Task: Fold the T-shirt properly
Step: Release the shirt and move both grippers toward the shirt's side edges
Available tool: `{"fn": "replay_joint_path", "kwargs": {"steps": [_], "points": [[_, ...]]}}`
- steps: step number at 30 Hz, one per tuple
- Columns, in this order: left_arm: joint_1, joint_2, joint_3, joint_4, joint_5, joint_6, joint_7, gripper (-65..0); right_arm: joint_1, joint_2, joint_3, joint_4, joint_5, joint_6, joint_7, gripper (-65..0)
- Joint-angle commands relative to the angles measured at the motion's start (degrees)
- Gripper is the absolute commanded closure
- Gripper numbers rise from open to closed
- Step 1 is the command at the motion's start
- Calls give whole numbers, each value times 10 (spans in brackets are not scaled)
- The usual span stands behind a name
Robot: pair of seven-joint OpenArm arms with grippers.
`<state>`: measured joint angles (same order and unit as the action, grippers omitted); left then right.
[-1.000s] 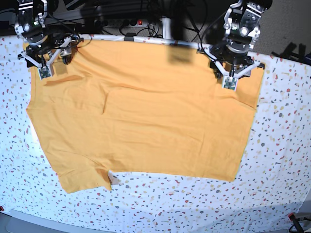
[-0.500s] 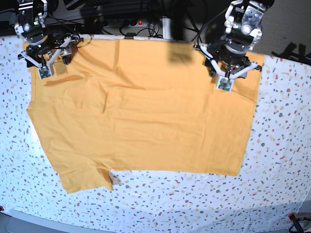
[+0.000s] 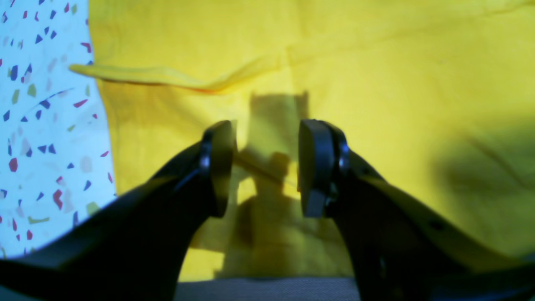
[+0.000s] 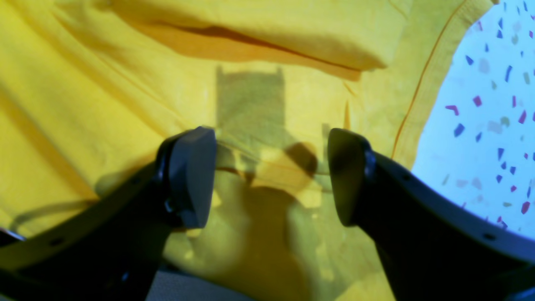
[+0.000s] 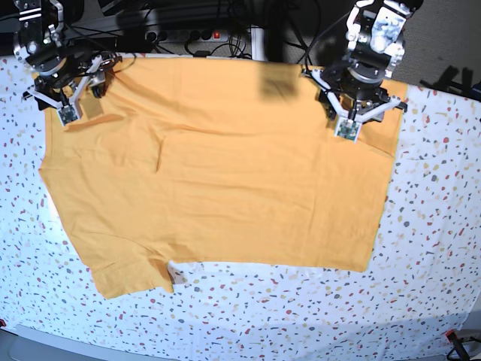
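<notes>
T-shirt (image 5: 218,180), mustard yellow, lies spread over a speckled table (image 5: 436,248), its far edge beneath both arms. Left tool (image 5: 350,120) hovers over the shirt's far corner, jaws apart, empty; right tool (image 5: 66,105) hovers over the opposite far corner, jaws wide, empty. Black cables (image 5: 188,30) crowd behind the shirt.

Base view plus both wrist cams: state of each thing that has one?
T-shirt: spread flat on the speckled table, unfolded, a few wrinkles, no lettering showing.
Left end effector: open, over the shirt near its edge, nothing between the pads.
Right end effector: open wide, over the shirt beside a raised fold, holding nothing.
</notes>
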<state>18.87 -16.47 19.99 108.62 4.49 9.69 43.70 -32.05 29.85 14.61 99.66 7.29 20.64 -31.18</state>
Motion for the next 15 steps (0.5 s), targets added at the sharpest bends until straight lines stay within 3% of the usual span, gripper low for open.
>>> {"fn": "replay_joint_path", "kwargs": {"steps": [1, 15], "points": [[-3, -2, -1, 10, 6, 2, -9, -249, -3, 8, 4, 4, -9, 3, -12, -418], [-11, -2, -1, 10, 7, 2, -17, -249, -2, 8, 5, 117, -11, 2, -10, -418]]}}
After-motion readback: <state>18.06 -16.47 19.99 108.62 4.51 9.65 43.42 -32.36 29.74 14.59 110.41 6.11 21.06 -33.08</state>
